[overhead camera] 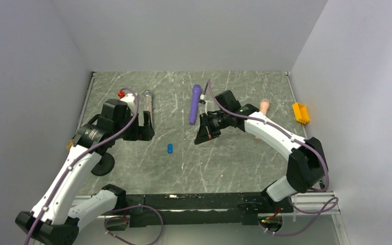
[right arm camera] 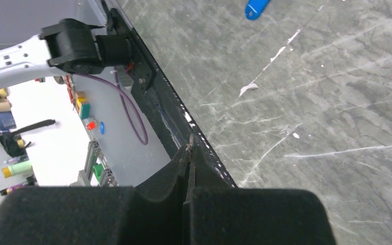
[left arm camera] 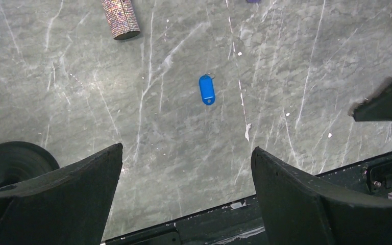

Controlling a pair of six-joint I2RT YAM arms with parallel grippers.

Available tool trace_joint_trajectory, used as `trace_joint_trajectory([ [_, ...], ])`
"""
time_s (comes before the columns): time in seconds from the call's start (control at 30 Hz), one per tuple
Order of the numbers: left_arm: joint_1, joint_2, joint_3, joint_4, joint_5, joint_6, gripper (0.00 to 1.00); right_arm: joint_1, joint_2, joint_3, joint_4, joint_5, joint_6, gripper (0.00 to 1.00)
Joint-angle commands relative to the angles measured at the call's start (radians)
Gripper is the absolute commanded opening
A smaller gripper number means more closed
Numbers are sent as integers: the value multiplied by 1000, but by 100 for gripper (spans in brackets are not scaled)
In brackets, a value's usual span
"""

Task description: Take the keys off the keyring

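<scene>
Hovering over the tabletop (left arm camera: 81, 102), left hand (left arm camera: 186, 151) gapes empty above the blue keyring (left arm camera: 206, 90) mid-frame; right hand (right arm camera: 189, 153) is clamped tight, apparently empty. Next up, probably dropping down to pin it.

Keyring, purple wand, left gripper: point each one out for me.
keyring (left arm camera: 207, 90): left wrist view, middle of the blue tag.
purple wand (overhead camera: 194, 104): top external view, middle of its shaft.
left gripper (left arm camera: 186, 153): left wrist view, midway between its open fingertips.

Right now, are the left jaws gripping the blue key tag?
No, the blue key tag lies free on the table, left jaws wide open.
</scene>
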Motion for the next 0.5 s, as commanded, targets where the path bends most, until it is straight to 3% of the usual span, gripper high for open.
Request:
trace_joint_trajectory([
  [0.0,13,-96,-52,5,-22,32,99,-9,100,-16,-5,-48,-54,0],
  [0.17,16,-229,-161,53,-22,20,99,-10,218,-9,-57,-14,-125,0],
  [0.47,16,-474,-319,155,-36,6,99,-9,280,51,-77,86,-131,0],
])
